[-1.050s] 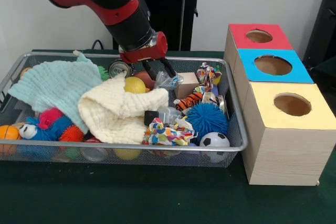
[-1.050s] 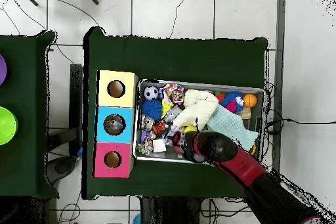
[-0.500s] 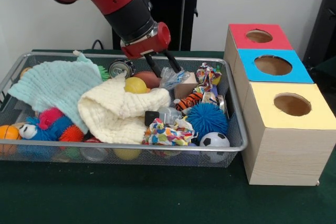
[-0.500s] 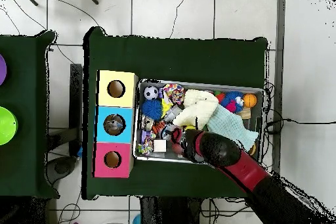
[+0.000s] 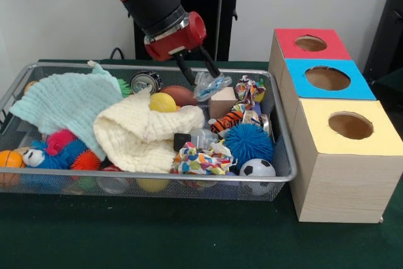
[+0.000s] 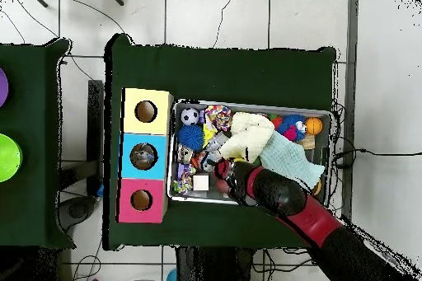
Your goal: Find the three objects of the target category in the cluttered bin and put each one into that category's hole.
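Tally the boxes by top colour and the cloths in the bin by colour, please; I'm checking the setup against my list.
Red-topped box: 1
Blue-topped box: 1
Yellow-topped box: 1
Pale green cloth: 1
Cream cloth: 1
Total: 5
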Available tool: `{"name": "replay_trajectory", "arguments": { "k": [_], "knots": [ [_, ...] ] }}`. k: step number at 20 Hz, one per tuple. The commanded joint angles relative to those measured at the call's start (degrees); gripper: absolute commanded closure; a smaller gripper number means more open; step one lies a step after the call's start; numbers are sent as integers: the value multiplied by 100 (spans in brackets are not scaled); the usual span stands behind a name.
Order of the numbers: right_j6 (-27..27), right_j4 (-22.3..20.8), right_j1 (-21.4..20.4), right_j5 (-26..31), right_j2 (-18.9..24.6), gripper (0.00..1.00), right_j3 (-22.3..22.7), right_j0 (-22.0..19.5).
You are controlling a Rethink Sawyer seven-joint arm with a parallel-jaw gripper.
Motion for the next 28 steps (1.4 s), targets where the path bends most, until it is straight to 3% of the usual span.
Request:
{"name": "replay_trajectory", "arguments": {
  "k": [1,11,28],
  "knots": [
    [1583,477,-200,-439,701,100,157,-8],
    [2211,784,-493,-971,1243,100,690,154],
    [2716,706,-533,-1612,1361,100,703,447]
  ]
}}
